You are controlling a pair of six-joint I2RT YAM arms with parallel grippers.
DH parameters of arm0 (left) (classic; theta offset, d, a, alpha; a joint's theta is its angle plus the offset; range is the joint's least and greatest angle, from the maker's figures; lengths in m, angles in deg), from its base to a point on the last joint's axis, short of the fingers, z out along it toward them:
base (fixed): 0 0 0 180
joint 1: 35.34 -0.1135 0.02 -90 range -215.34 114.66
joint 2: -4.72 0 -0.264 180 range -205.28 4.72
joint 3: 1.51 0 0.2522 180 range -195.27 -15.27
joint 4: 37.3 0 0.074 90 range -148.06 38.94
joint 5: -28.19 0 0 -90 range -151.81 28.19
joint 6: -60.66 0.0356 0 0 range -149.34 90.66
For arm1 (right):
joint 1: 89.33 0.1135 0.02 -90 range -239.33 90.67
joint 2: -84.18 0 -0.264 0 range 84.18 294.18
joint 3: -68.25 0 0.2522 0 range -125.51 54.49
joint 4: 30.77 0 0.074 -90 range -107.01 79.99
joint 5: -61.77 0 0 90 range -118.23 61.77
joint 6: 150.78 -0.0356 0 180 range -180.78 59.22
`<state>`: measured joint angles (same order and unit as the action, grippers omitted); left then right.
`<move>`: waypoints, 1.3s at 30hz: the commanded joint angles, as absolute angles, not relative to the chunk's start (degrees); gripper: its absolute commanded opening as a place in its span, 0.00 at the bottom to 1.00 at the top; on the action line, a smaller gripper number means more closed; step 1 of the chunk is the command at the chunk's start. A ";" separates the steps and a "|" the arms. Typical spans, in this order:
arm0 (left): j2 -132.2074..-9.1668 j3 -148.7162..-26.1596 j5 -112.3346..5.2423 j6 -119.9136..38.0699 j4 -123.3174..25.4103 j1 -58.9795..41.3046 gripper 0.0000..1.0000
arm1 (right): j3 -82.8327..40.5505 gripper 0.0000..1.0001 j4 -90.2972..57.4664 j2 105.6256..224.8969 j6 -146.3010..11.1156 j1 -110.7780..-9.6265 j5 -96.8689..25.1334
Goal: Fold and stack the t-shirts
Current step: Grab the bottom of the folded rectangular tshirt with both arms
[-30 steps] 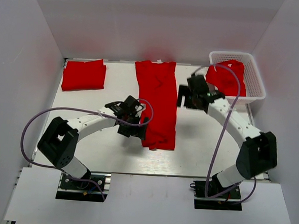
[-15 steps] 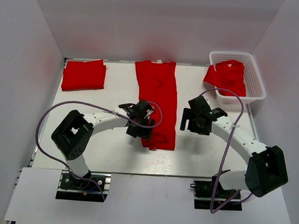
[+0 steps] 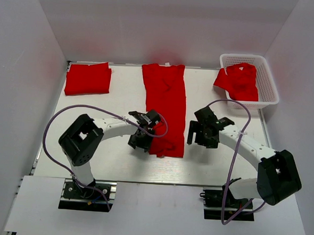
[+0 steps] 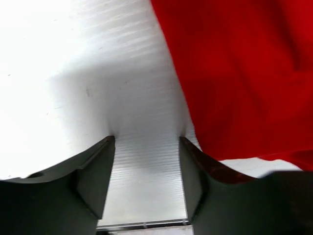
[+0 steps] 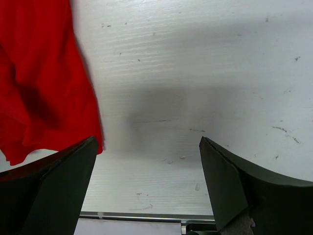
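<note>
End effector (image 4: 145,141) parted beside red t-shirt (image 4: 244,73) edge.

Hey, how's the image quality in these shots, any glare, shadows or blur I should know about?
Left wrist view: the table is blown out white at upper left, with grey shadow ahead of the left gripper. Right wrist view: a soft shadow patch ahead of the right gripper. Top view: evenly lit, sharp.
</note>
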<state>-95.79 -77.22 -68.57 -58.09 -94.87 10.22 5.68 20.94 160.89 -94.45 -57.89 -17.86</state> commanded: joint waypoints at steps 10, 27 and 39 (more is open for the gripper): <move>-85.47 -81.80 -64.56 -55.38 -94.93 10.54 0.70 | 4.40 0.90 21.66 162.93 -95.40 -53.21 -18.12; -91.52 -81.80 -63.38 -44.37 -84.63 15.02 0.67 | 3.52 0.90 23.15 164.95 -98.66 -53.21 -21.55; -95.21 -79.00 -63.22 -43.84 -80.07 16.08 0.67 | 2.64 0.90 25.35 163.55 -99.01 -53.47 -19.00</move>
